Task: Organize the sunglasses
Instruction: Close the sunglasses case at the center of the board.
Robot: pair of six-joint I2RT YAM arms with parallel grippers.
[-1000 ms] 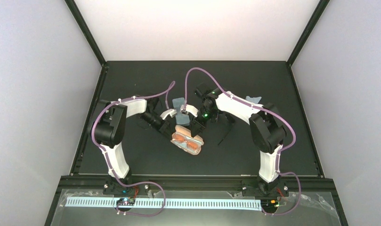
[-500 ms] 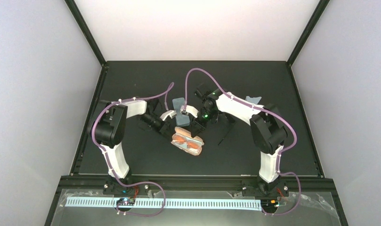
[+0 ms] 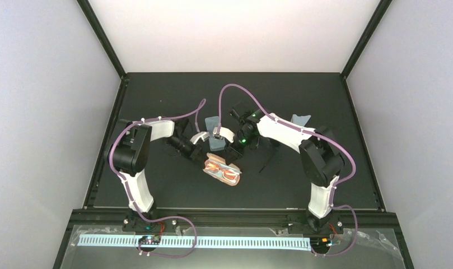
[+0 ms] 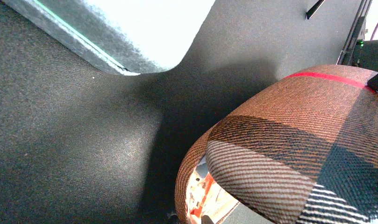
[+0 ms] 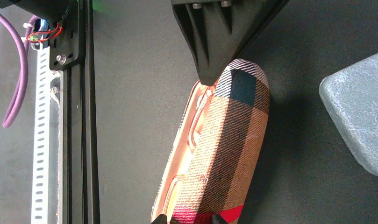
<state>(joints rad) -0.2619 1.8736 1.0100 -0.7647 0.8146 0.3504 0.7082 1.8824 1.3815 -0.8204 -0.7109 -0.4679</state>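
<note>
The tan plaid case [image 3: 224, 170] lies mid-table, its lid partly lowered. The reddish-brown sunglasses [image 3: 219, 166] lie inside and also show through the gap in the right wrist view [image 5: 196, 122]. My right gripper [image 5: 189, 218] pinches the lid's red end, one tip in the gap and one on top. In the top view it [image 3: 230, 151] is at the case's right end. My left gripper [image 3: 208, 149] touches the case's left end, and its black tip [image 5: 208, 80] sits at the lid gap. Its jaws are hidden. The black sunglasses [image 3: 265, 161] lie right of the case, partly under my right arm.
A blue-grey case [image 3: 213, 122] lies just behind both grippers and close to the plaid case, also in the right wrist view [image 5: 360, 121]. A light blue cloth [image 3: 300, 119] lies behind my right arm. The black frame rail [image 5: 79, 116] runs along the table's near edge.
The plaid lid has come down, so less of the reddish-brown sunglasses shows. My right gripper has shifted slightly left and nearer with it. My left gripper has barely moved.
</note>
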